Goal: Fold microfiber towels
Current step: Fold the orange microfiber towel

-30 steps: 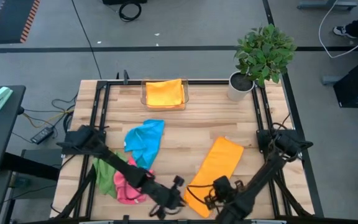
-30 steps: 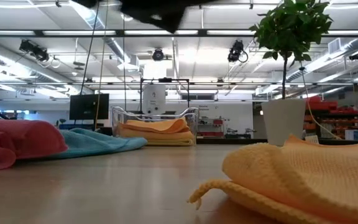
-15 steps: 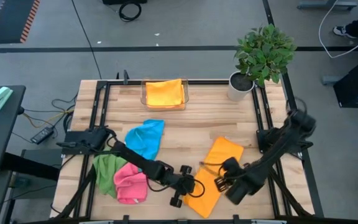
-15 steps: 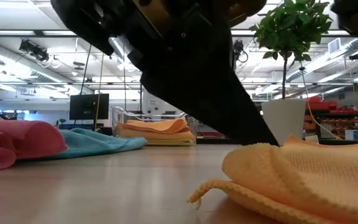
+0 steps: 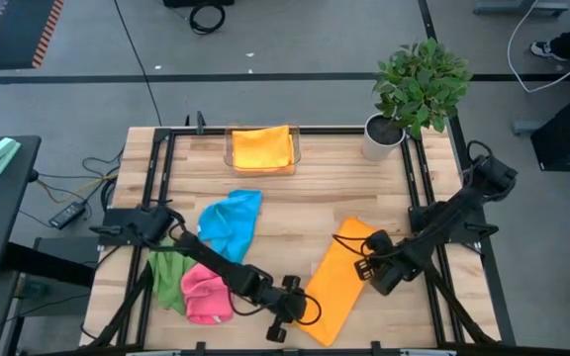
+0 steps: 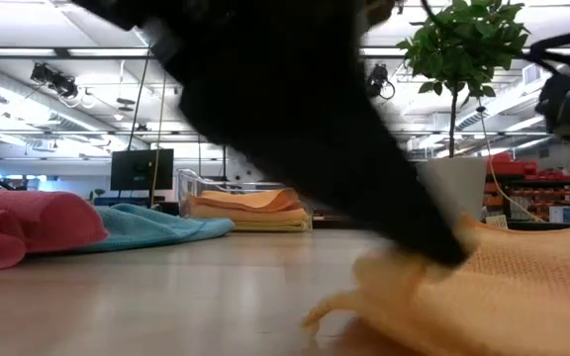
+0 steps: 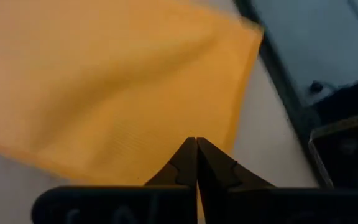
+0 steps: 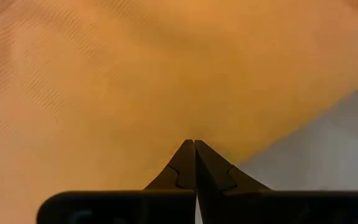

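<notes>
Orange microfiber towel, a long folded strip of soft cloth, lies slanted on the near right part of the pale wooden slatted table. The left gripper sits at the towel's near left edge, fingers pressed together on the cloth edge; the left wrist view shows the two dark fingertips meeting over orange fabric. The right gripper is at the towel's far end, fingers likewise together and over the cloth there; the right wrist view shows its fingertips closed against orange weave. In the low view, a dark arm crosses the frame down onto the towel, whose near edge is lifted and bunched.

On the near left lie a crumpled pink towel and, touching it on its left, a green towel. Farther in, left of centre, a bunched blue towel lies just beyond the pink one.

At the far edge, a clear plastic tray holds a folded orange towel. At the far right corner stands a leafy green plant in a white pot.
</notes>
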Tool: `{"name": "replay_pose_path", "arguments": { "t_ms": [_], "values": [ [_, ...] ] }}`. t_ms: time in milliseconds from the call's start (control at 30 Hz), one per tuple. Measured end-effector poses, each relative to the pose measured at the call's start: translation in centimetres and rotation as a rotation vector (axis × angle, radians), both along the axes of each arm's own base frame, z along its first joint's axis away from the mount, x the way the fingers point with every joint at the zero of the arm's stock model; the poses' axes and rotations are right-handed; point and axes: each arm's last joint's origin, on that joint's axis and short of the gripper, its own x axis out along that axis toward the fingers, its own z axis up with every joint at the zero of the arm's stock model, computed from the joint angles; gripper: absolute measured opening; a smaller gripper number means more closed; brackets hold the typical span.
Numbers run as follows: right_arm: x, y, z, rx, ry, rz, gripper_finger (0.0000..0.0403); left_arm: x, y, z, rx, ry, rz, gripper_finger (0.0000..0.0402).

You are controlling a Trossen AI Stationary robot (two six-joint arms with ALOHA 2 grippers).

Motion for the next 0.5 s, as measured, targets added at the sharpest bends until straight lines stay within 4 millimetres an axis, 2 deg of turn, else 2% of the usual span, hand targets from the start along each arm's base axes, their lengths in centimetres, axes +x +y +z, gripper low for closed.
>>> {"name": "replay_pose_path", "arguments": {
  "t_ms": [133,500],
  "values": [
    [0.3,-1.2,-0.8,-0.009,0.03,0.025,0.0002,0.0,-0.3,-1.4,-0.042,0.04,0.044,0.0009],
    [0.6,-4.4,-1.0,-0.111,0.184,0.136,0.0002,0.0,-0.6,-1.5,-0.109,0.072,0.114,0.0007]
  ]
}}
